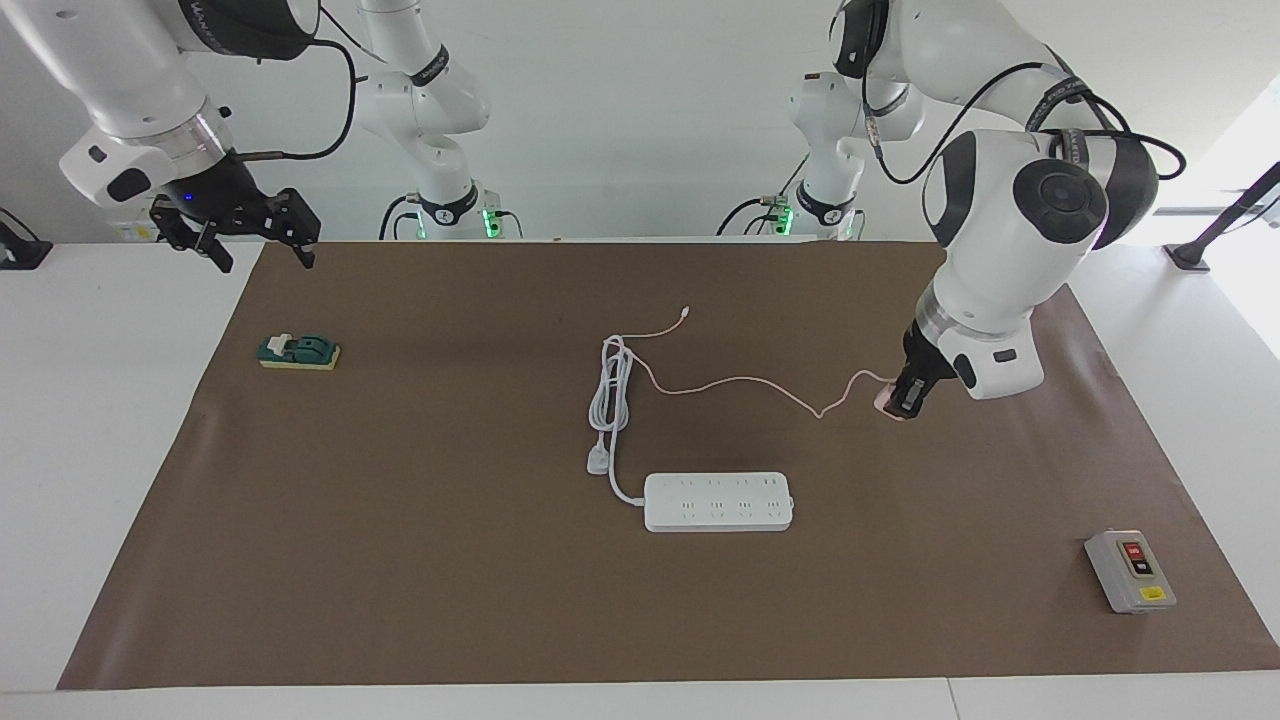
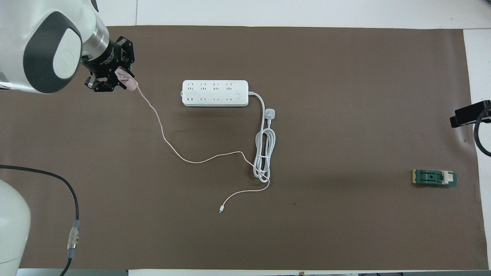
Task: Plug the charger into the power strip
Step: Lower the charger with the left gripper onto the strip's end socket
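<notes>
The pale-pink charger [image 1: 886, 401] [image 2: 127, 81] is between the fingers of my left gripper [image 1: 905, 398] [image 2: 115, 78], which is shut on it, raised over the brown mat toward the left arm's end of the table. Its thin pink cable [image 1: 735, 381] [image 2: 180, 155] trails across the mat to the coiled white cord. The white power strip [image 1: 718, 501] [image 2: 215, 93] lies flat mid-table, sockets up. My right gripper [image 1: 262, 243] is open and waits raised by the middle of the mat's edge at the right arm's end.
The strip's thick white cord [image 1: 612, 385] [image 2: 264, 153] is coiled nearer to the robots, its round plug [image 1: 597, 461] [image 2: 270, 113] beside the strip. A grey button box [image 1: 1130, 570] lies toward the left arm's end. A green and yellow block [image 1: 299, 352] [image 2: 434, 178] lies toward the right arm's end.
</notes>
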Action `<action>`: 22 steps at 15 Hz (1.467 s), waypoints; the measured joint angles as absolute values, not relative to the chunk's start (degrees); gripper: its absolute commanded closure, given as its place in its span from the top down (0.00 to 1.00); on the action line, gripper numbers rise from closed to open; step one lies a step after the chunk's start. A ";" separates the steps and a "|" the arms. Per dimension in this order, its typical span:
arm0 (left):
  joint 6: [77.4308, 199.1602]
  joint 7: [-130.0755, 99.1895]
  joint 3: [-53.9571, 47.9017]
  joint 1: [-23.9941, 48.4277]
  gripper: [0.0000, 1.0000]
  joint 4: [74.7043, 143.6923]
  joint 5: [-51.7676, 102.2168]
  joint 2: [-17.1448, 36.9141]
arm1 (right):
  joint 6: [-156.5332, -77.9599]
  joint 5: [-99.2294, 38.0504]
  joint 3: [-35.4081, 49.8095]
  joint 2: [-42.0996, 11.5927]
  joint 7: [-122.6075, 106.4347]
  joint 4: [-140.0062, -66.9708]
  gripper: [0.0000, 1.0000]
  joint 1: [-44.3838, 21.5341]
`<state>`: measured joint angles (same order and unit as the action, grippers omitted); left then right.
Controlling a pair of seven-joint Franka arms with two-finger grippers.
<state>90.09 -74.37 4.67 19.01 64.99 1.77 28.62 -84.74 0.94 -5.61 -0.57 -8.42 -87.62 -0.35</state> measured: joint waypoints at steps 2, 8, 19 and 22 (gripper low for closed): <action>93.28 -83.18 4.65 20.53 0.00 65.02 1.78 30.51 | -84.80 0.94 -5.61 -0.52 -8.42 -87.50 1.00 -0.36; 101.59 -102.23 4.74 25.54 0.00 65.12 1.76 37.66 | -83.43 0.94 -5.63 0.08 -8.42 -87.49 1.00 -0.33; 102.28 -106.04 5.16 26.89 0.00 65.12 0.99 40.13 | -82.27 0.94 -5.63 0.90 -8.42 -87.61 1.00 -0.32; 102.28 -106.10 5.15 27.19 0.00 65.13 0.99 41.19 | -82.27 0.94 -5.58 0.90 -8.42 -87.61 1.00 -0.35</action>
<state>102.28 -106.10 5.15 27.19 65.13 0.99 41.19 -82.27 0.94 -5.58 0.90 -8.42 -87.61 -0.35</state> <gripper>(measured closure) 0.683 0.000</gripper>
